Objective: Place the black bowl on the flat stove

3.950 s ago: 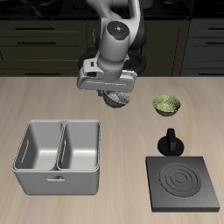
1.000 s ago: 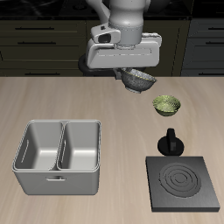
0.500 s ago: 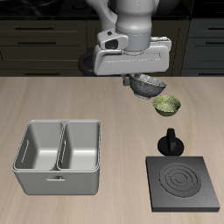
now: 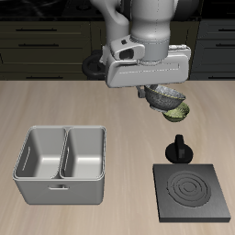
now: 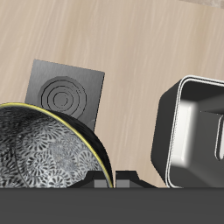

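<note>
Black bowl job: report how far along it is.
Done: the black bowl is off the table, gripped by the gripper. In hand: it hangs in the air over the green bowl, apart from the flat stove. Left: carry it to the stove, which is bare, and set it down.

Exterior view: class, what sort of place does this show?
Probably a simulated kitchen worktop: a flat stove and a grey double-basin tray sit on a wooden table, with dark cabinets behind.
</note>
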